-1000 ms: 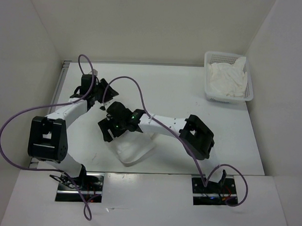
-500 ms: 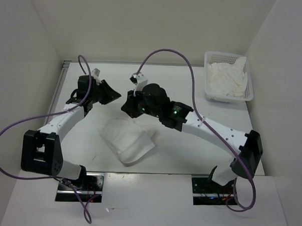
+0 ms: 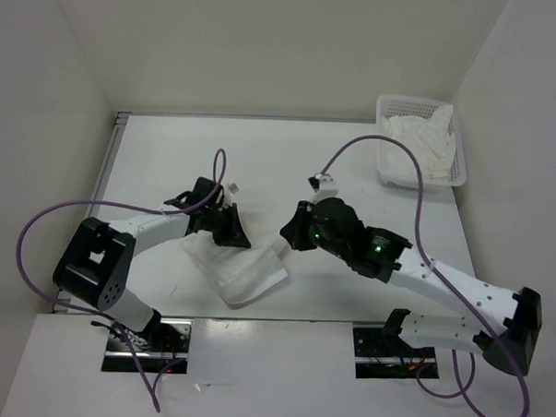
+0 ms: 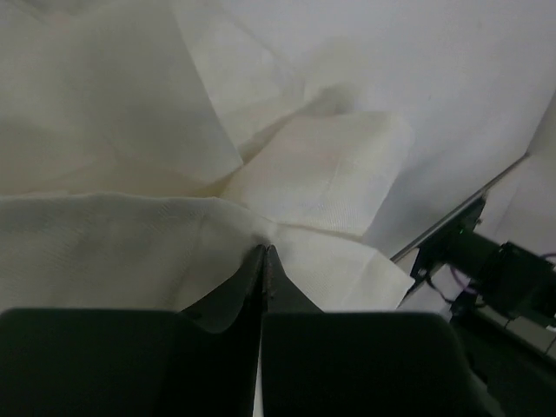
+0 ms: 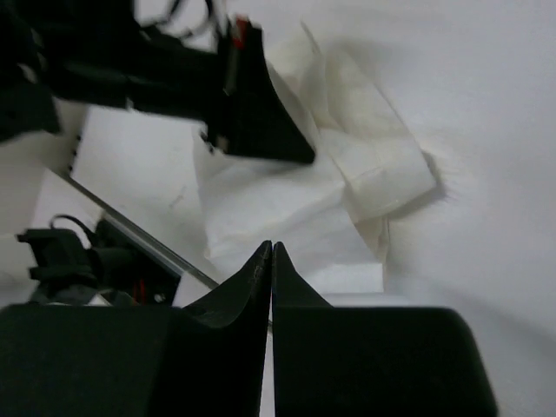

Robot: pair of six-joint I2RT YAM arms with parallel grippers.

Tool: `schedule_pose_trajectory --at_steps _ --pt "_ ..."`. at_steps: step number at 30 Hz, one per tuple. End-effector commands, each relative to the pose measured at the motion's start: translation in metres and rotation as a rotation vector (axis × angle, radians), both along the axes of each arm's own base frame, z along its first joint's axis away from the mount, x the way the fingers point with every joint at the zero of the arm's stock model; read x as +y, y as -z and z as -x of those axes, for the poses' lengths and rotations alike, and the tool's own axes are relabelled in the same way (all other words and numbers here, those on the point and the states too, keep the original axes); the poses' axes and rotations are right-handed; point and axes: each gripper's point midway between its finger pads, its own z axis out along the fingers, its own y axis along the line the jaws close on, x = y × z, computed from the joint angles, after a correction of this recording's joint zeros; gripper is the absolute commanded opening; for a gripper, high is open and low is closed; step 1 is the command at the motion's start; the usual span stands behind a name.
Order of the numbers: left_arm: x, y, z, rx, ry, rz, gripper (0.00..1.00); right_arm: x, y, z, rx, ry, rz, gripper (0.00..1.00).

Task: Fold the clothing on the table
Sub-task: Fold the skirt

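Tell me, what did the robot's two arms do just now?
The left tool came from the far left onto the thin white fabric garment and shut at its fold. The right tool lifted off the garment, pulled back to its right side and shut, empty. The garment and the white mesh basket stayed put.

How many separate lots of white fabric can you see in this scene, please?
2: the partly folded clothing near the front centre, and a crumpled cloth heap in the mesh basket at the far right corner. More may hide beneath that heap.
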Motion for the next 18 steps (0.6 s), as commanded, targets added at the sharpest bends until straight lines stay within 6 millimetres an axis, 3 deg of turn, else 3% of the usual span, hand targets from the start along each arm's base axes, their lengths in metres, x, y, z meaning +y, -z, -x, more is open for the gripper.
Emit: schedule_pose_trajectory --at_steps 1,4,8,12,13,18 --pt "-0.014 0.021 0.023 0.069 0.077 -0.035 0.00 -0.033 -0.017 -0.010 -0.033 0.143 -0.051 0.04" --pt "-0.022 0.049 0.036 0.120 0.106 -0.105 0.00 -0.051 -0.023 -0.012 -0.044 0.177 -0.080 0.07" --pt "-0.020 0.088 0.034 0.191 0.091 -0.152 0.00 -0.061 -0.027 -0.009 -0.050 0.183 -0.102 0.08" --pt "-0.026 0.095 0.004 0.152 0.051 -0.189 0.00 -0.062 -0.030 -0.004 -0.047 0.166 -0.115 0.08" --pt "-0.024 0.090 -0.012 0.134 0.026 -0.178 0.00 -0.063 -0.034 -0.003 -0.050 0.170 -0.132 0.08" --pt "-0.037 0.075 -0.055 0.072 -0.045 -0.144 0.00 -0.073 -0.044 0.003 -0.075 0.179 -0.160 0.10"
